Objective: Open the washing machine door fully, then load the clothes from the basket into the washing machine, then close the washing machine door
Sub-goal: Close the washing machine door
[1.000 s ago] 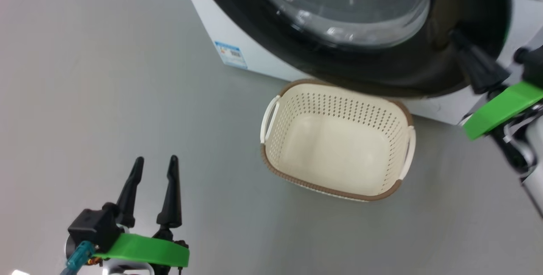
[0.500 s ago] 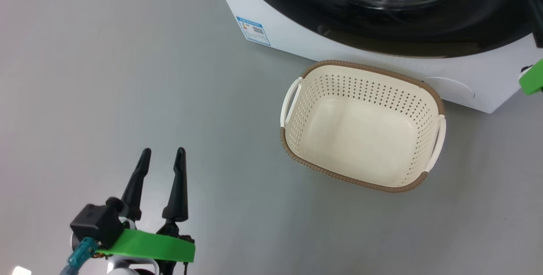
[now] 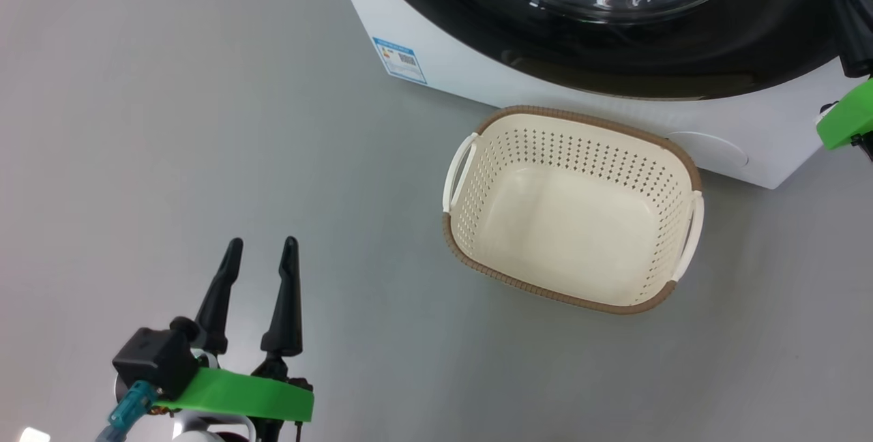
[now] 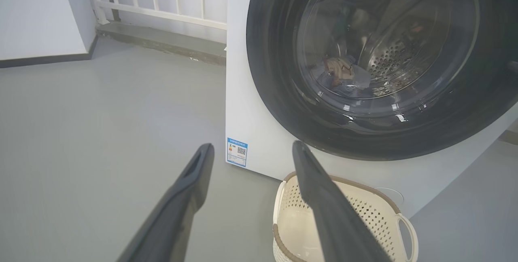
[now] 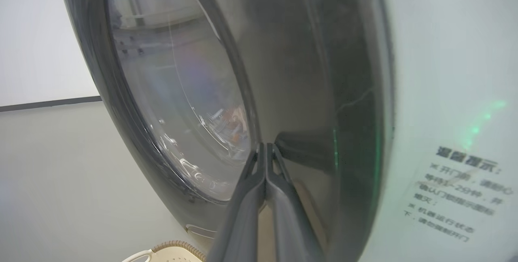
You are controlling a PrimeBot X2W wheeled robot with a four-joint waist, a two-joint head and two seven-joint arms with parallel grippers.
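The washing machine (image 3: 464,67) fills the top of the head view, and its glossy black door (image 3: 682,67) lies flat against the white front. Through the glass, clothes (image 4: 342,72) lie in the steel drum. The cream basket (image 3: 571,237) stands empty on the floor below the door. My left gripper (image 3: 262,244) hovers open at the lower left, well clear of the basket, with nothing between its fingers (image 4: 190,181). My right gripper (image 5: 265,145) is shut, tips together against the door's black rim near its right edge; its fingers (image 3: 856,33) show at the far right.
Grey floor surrounds the basket on the left and front. A small blue label (image 3: 400,60) marks the machine's lower left corner. A white railing on a raised step (image 4: 162,7) runs behind the machine. A printed sticker (image 5: 457,193) sits on the white front beside the door.
A second ago the door stood out over the basket with my right gripper at its edge; now it lies flat against the front. The head view has shifted; the left gripper is unchanged.
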